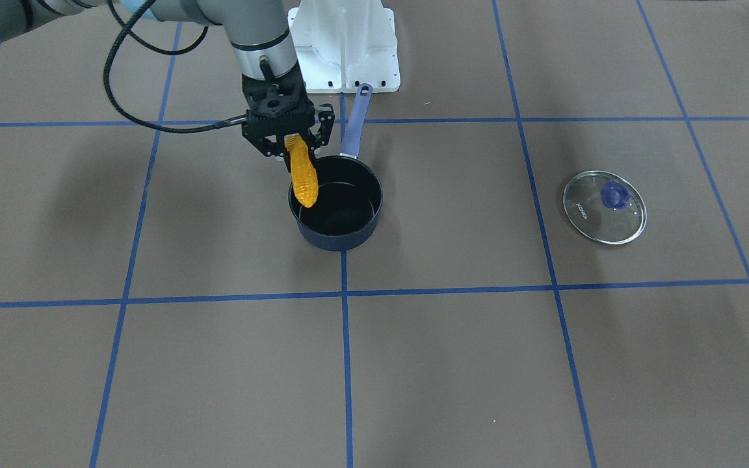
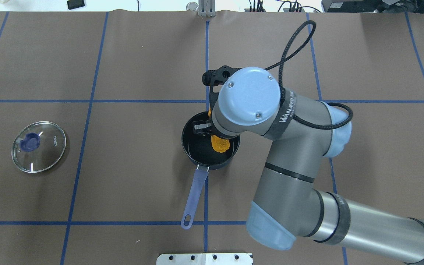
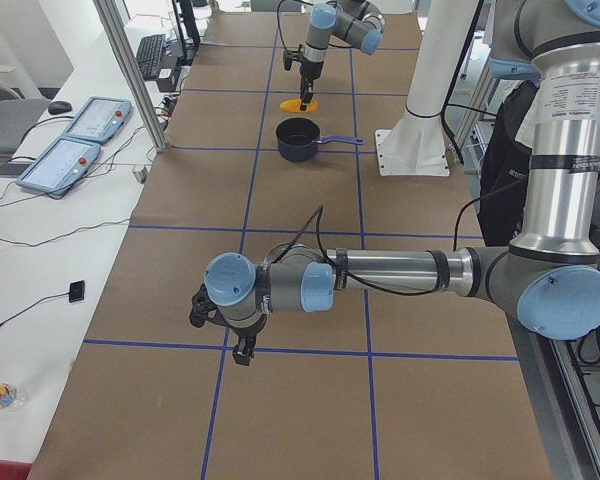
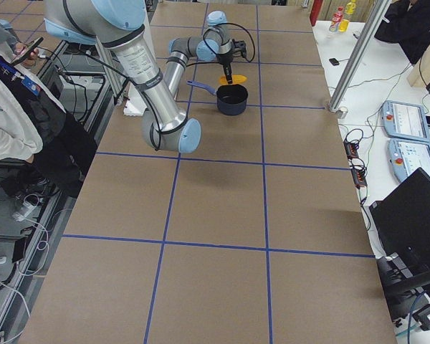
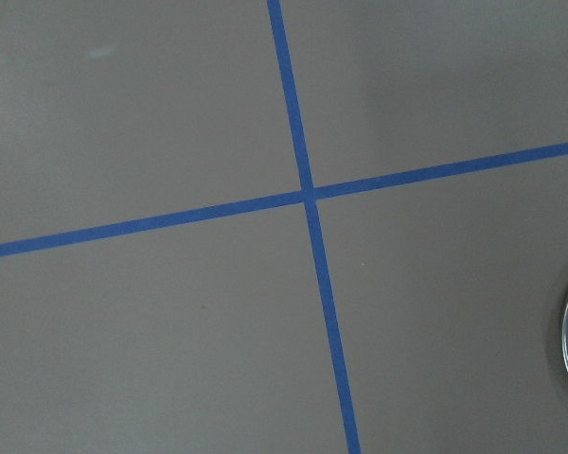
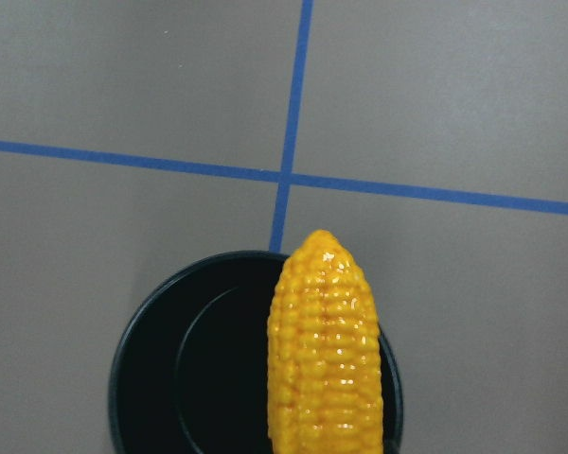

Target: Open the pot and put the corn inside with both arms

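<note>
My right hand (image 1: 291, 144), clamped on the corn (image 2: 220, 145), holds it roughly level above the pot (image 2: 193, 151) near its three o'clock rim, seen overhead; I'd centre, lower, then release.

The corn (image 1: 303, 174) is coloured orange-yellow, with rows of little bumps. The pot (image 1: 339, 242) is dark blue outside and black inside; its handle (image 1: 355, 127) is purple-blue. The lid (image 1: 592, 218) is clear glass, topped with a blue knob (image 1: 614, 194). The table (image 1: 452, 364) is covered in brown and crossed with blue lines (image 1: 346, 364) in squares. The right arm (image 2: 293, 176) is grey, capped light blue.
</note>
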`<action>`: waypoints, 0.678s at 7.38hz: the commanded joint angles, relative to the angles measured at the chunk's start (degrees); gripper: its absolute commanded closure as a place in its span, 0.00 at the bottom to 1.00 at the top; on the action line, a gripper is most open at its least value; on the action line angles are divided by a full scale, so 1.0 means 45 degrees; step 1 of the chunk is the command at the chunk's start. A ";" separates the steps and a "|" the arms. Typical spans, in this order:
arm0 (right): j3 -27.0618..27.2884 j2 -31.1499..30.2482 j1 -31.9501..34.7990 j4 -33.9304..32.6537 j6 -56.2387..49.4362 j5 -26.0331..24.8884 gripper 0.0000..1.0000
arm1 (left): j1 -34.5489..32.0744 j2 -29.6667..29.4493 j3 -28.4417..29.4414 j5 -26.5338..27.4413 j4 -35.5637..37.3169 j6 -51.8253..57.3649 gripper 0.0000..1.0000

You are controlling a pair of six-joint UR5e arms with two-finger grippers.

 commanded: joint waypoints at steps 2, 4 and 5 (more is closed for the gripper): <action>-0.1638 0.0626 -0.0316 -0.0078 0.0083 -0.0811 1.00 | 0.0001 0.0084 -0.0051 -0.0058 -0.0009 -0.0021 0.02; -0.2865 0.0860 -0.0120 0.0797 0.0100 -0.0873 1.00 | 0.0001 0.0064 -0.0070 -0.0077 -0.0009 -0.0021 0.02; -0.3530 0.0880 -0.0120 0.1401 0.0217 -0.0873 1.00 | 0.0020 0.0064 -0.0051 -0.0058 -0.0028 -0.0021 0.02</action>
